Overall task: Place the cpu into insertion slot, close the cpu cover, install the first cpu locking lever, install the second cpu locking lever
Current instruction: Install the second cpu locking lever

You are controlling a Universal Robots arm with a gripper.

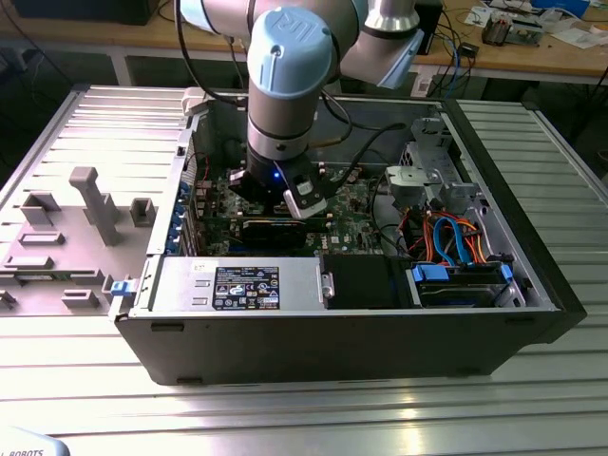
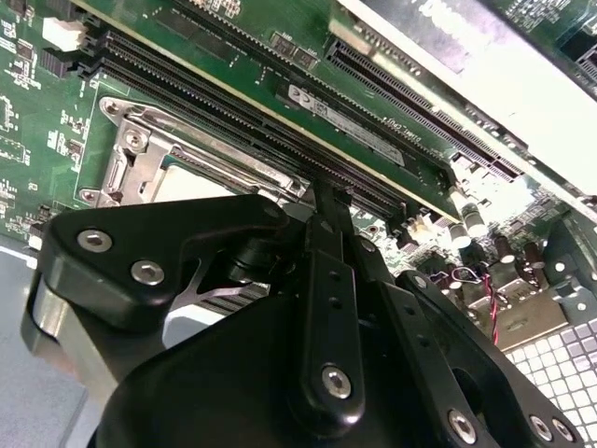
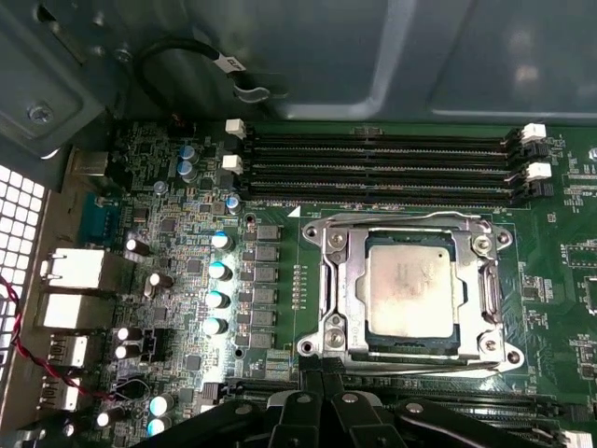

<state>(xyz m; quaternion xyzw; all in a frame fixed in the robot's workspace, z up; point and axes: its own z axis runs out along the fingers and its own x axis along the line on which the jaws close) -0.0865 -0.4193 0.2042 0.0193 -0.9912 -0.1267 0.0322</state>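
We see the arm reaching down into the open computer case (image 1: pixel 532 285), with the gripper (image 1: pixel 302 204) low over the green circuit board (image 3: pixel 187 308). In the first wrist view the gripper's (image 3: pixel 322 392) black fingers (image 3: pixel 308 411) stand close side by side, seemingly together with nothing between them, just short of the socket's near edge.

The cpu (image 3: pixel 410 285) lies flat in the insertion slot (image 3: pixel 373 347) directly ahead of the fingertips, its pale metal top showing through the cut-out middle. The cpu cover (image 3: pixel 340 280) is down around the chip, framing it on all 4 sides. A silvery lever (image 3: pixel 406 217) runs along the side of the socket farthest from the gripper; whether either lever is latched we cannot tell.

Beyond the socket from the gripper run 4 long black memory slots (image 3: pixel 382 168). In the second wrist view the gripper (image 2: pixel 326 201) sits right at the socket (image 2: pixel 140 159), its fingers (image 2: pixel 326 280) pressed together beside the chip (image 2: pixel 191 182).
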